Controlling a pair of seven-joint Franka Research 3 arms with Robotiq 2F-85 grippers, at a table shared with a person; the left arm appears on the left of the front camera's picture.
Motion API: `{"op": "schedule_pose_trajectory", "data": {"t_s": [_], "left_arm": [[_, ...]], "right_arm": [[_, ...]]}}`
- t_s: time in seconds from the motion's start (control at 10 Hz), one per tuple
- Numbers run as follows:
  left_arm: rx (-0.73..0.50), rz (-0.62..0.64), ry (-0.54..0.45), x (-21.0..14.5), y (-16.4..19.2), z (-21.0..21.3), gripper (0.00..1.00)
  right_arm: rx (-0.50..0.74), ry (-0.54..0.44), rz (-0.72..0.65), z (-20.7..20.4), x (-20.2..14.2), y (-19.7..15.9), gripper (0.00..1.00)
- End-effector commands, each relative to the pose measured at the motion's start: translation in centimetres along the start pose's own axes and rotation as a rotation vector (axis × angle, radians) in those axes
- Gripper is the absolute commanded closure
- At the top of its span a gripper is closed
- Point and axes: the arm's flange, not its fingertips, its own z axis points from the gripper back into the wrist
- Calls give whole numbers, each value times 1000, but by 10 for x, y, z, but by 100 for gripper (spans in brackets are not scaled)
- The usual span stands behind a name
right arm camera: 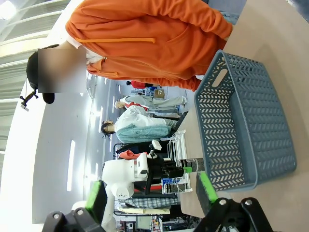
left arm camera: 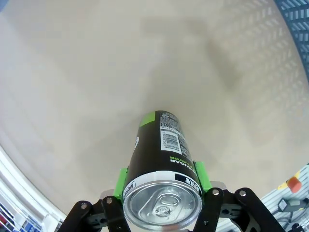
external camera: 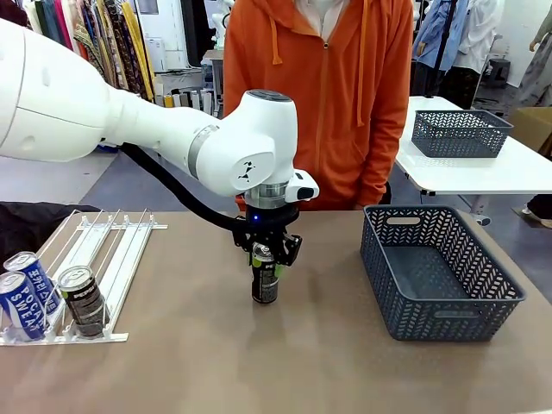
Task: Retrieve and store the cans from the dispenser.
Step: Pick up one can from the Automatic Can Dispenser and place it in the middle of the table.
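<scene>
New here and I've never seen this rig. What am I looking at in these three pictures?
Two white robot arms work at a brown table, and a person in an orange hoodie stands across it. The front view comes from a fixed camera on the robot's side. The other two come from a camera on each wrist, looking along that hand's fingers.

The left hand is shut on a black can with green trim, upright at mid-table; I can't tell whether it touches the top. At the left, a white rail dispenser holds two blue-and-white cans and a dark can. A grey lattice basket sits at the right. The right hand, seen in its own wrist view, is open and holds nothing.
</scene>
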Motion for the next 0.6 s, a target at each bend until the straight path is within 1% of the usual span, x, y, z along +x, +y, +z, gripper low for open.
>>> {"op": "schedule_pose_trajectory", "data": {"t_s": [0.0,0.2,0.3,0.4,0.5], "left_arm": [[-6,0,-12,-2,2,4,0],[-20,3,-21,-6,3,9,0],[-28,11,-34,-14,1,21,0],[-33,20,-101,-36,5,56,0],[-58,13,-148,-63,20,101,0]], "right_arm": [[10,0,10,1,2,3,0],[10,0,10,1,2,3,0],[10,0,10,1,2,3,0],[10,0,10,1,2,3,0],[10,0,10,1,2,3,0]]}}
